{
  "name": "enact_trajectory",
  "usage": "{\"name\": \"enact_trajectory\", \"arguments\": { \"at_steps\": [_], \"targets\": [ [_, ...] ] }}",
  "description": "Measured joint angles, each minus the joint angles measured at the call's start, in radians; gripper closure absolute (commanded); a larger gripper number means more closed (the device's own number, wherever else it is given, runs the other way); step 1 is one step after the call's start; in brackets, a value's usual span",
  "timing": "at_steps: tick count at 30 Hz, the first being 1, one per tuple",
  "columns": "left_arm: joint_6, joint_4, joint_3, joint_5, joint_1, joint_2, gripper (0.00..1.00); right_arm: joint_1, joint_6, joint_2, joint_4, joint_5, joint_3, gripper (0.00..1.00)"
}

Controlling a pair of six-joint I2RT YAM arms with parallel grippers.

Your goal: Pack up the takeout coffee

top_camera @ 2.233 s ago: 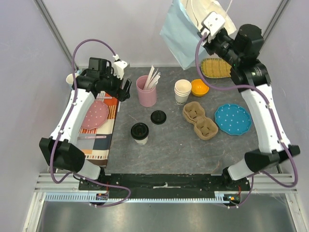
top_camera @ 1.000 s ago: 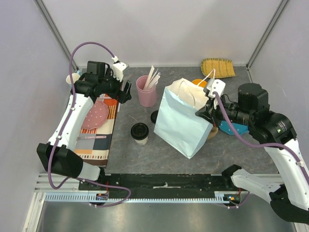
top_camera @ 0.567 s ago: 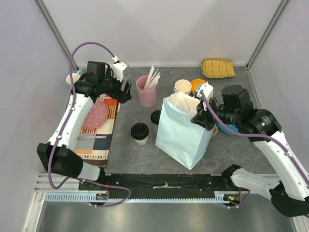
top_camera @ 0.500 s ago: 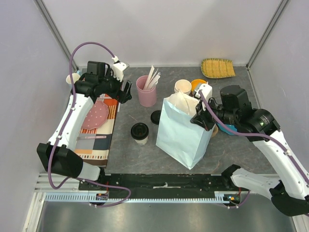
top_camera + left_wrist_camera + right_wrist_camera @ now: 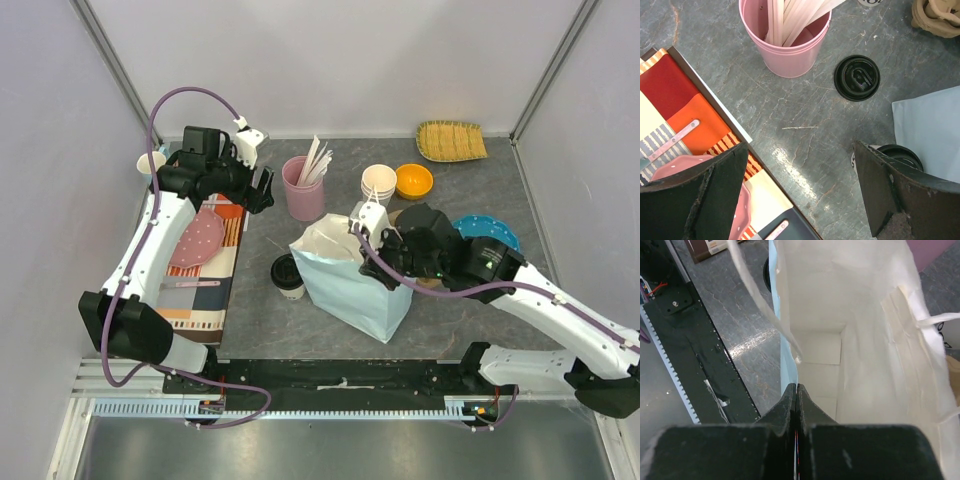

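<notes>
While my right wrist camera shows the white inside of the pale blue paper bag (image 5: 875,340), its rim pinched in my right gripper (image 5: 796,390), overhead the black-lidded takeout coffee (image 5: 289,274) stands on the tabletop (image 5: 450,180) just beside it, my left gripper (image 5: 800,150) spread.

The takeout coffee (image 5: 289,271) stands just left of the bag (image 5: 350,290), before the tumbler (image 5: 303,192).

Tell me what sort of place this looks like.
Likely a mock café takeout station in a robot test cell: a pink cup of wooden stirrers, stacked paper cups, a lidded takeout coffee and a pale blue paper bag.
</notes>
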State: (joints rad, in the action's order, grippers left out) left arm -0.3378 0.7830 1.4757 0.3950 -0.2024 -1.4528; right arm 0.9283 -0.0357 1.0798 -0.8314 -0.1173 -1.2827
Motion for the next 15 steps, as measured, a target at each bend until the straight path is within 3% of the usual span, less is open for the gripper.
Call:
{"name": "enact_trajectory", "arguments": {
  "at_steps": [8, 10, 11, 15],
  "targets": [
    [0.0, 0.0, 0.0, 0.0, 0.0, 0.0, 0.07, 0.103, -0.006, -0.011, 0.069, 0.103, 0.052, 1.0],
    [0.0, 0.0, 0.0, 0.0, 0.0, 0.0, 0.07, 0.103, 0.005, -0.02, 0.08, 0.114, 0.075, 0.9],
    [0.0, 0.0, 0.0, 0.0, 0.0, 0.0, 0.07, 0.103, 0.008, -0.022, 0.084, 0.115, 0.082, 0.71],
    [0.0, 0.0, 0.0, 0.0, 0.0, 0.0, 0.07, 0.108, 0.018, -0.022, 0.082, 0.09, 0.103, 0.5]
  ]
}}
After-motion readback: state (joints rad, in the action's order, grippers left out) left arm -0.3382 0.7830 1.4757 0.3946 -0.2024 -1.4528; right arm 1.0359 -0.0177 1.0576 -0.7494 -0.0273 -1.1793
